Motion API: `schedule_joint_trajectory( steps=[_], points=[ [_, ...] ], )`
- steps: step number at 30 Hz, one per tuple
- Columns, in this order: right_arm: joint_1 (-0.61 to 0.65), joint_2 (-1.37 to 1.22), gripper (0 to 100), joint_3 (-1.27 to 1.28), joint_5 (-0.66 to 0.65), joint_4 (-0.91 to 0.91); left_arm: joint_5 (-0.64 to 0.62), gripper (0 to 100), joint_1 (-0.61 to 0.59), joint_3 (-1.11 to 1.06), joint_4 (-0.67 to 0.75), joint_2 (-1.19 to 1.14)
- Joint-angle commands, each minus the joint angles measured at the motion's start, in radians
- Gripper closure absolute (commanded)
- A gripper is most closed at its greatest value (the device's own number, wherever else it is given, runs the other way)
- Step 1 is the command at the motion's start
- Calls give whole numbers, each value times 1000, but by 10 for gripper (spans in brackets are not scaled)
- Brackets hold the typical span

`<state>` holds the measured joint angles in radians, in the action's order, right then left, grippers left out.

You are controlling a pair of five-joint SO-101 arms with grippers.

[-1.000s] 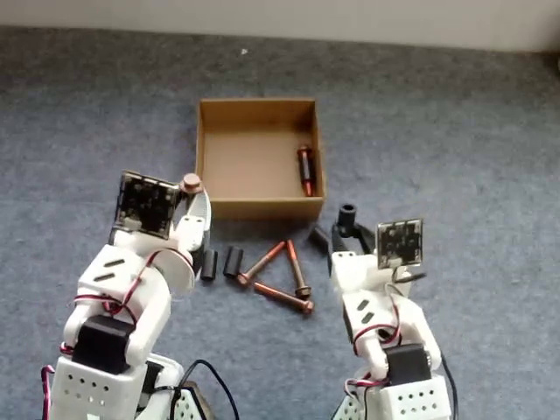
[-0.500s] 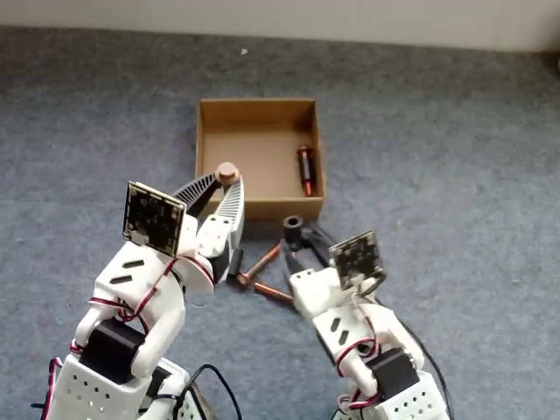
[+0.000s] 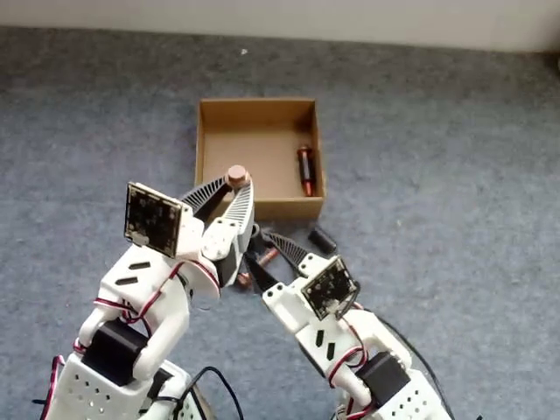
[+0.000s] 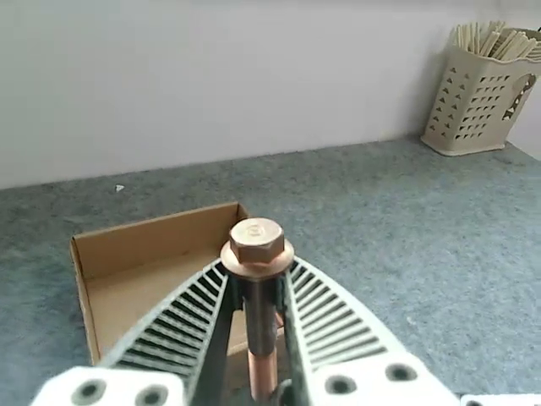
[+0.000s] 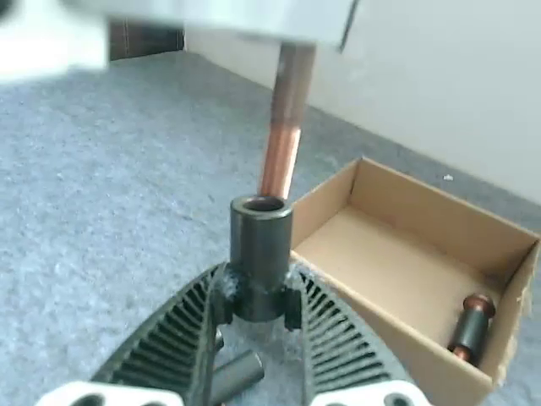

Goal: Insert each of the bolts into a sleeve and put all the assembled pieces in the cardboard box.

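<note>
Bolt [image 5: 281, 127] tip still clear of sleeve [image 5: 260, 254] mouth | insertion not begun

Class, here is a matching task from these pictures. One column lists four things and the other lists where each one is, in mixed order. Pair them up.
Things
1. upright bolt
2. upright sleeve
3. assembled piece
4. loose sleeve

Places
A. lying inside the cardboard box
B. clamped in the right gripper
C. lying on the carpet beside the box
D. clamped in the left gripper

Pairs: 1-D, 2-B, 3-A, 4-C
</note>
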<state>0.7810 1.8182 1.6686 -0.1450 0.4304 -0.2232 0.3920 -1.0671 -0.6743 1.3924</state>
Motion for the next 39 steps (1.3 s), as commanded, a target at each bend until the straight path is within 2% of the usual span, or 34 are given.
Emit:
schedule_joint_trajectory(
  steps=[1,22,31,39],
  points=[
    [12,18,993,39,-9,-53,-23,995,10,-22,34,13],
    [13,16,993,99,-11,-54,-26,995,10,42,54,22],
    [12,16,993,99,-5,-53,-26,995,15,39,-17,288],
    [12,16,993,99,-5,-54,-20,995,96,-45,-18,317]
  ],
)
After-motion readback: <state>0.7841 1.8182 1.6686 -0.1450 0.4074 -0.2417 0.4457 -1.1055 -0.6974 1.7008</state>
